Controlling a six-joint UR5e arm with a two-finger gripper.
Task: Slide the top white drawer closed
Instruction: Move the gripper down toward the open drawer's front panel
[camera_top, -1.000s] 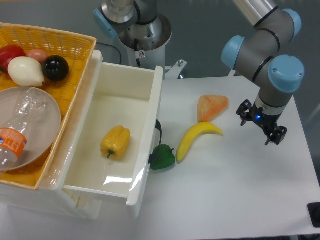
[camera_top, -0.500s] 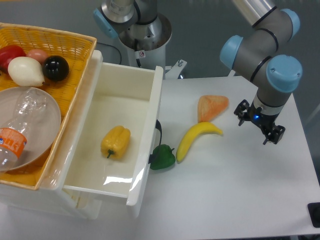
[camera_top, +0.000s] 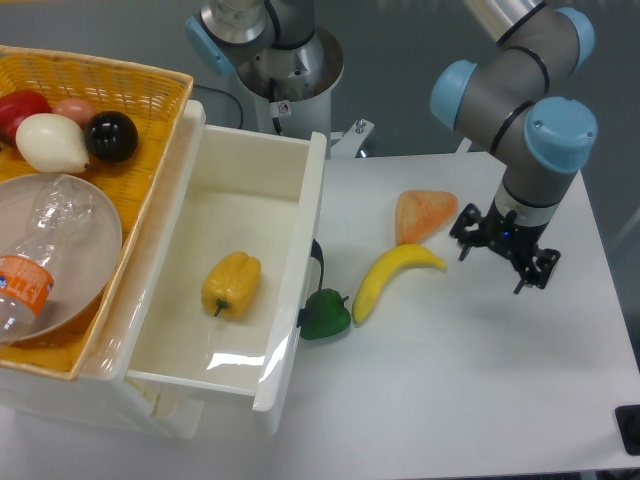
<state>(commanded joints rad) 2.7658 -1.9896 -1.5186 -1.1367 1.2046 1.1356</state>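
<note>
The drawer (camera_top: 240, 210) stands pulled out, well left of the gripper (camera_top: 497, 259). The gripper hangs spread apart, grasping nothing, over the table (camera_top: 480, 380).

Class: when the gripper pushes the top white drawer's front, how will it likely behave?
The top white drawer is glossy and rigid-looking, so it probably slides without flexing. The yellow pepper inside looks light and may shift. The green pepper by the handle could get shoved.

Two peppers (camera_top: 231, 283), one banana (camera_top: 391, 275), one bottle (camera_top: 35, 262), one basket (camera_top: 150, 85)
</note>
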